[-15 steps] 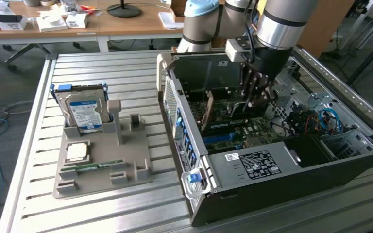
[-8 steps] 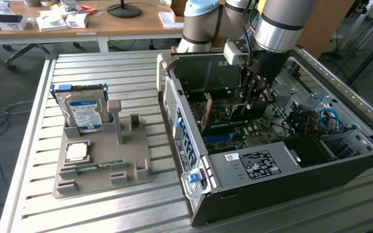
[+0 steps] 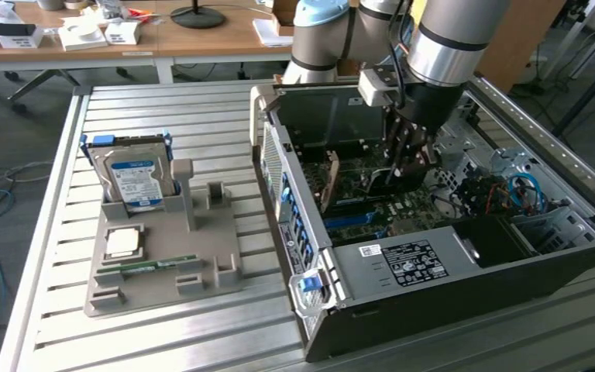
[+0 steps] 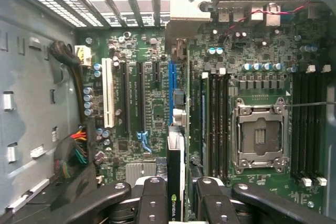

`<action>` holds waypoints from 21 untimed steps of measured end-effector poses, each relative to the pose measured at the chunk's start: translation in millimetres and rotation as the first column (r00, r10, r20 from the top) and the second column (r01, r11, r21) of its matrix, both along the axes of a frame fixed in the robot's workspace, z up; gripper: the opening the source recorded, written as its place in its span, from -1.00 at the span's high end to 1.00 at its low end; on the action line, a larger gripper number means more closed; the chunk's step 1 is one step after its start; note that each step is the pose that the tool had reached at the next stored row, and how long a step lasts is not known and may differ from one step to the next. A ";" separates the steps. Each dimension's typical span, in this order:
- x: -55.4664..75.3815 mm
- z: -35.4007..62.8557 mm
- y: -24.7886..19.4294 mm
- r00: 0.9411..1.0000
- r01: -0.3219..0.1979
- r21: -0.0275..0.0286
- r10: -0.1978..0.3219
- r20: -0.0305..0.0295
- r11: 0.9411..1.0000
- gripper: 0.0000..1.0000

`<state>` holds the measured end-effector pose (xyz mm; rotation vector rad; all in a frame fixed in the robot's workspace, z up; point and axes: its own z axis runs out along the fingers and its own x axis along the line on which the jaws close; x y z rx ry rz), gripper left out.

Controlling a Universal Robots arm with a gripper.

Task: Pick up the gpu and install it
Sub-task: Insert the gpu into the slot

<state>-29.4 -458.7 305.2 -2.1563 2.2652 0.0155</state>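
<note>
One open computer case (image 3: 421, 263) sits on the slatted table (image 3: 153, 108) at the exterior view's right, and the arm (image 3: 452, 39) reaches down into it. Its gripper (image 3: 409, 163) is part-closed, pinching the gpu (image 4: 176, 171) edge-on above the motherboard (image 4: 142, 103), close to the blue slot (image 4: 171, 82). I'd reckon the card light, stiff and fragile, best pinched on its flat faces, clear of the contact edge.
</note>
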 end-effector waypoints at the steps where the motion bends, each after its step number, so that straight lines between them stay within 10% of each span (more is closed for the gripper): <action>1: 0.0 0.0 -1.7 1.000 0.000 0.000 0.000 0.000 1.000 0.47; 21: -9.0 -9.7 -3.7 1.000 0.000 0.000 0.000 0.002 1.000 0.47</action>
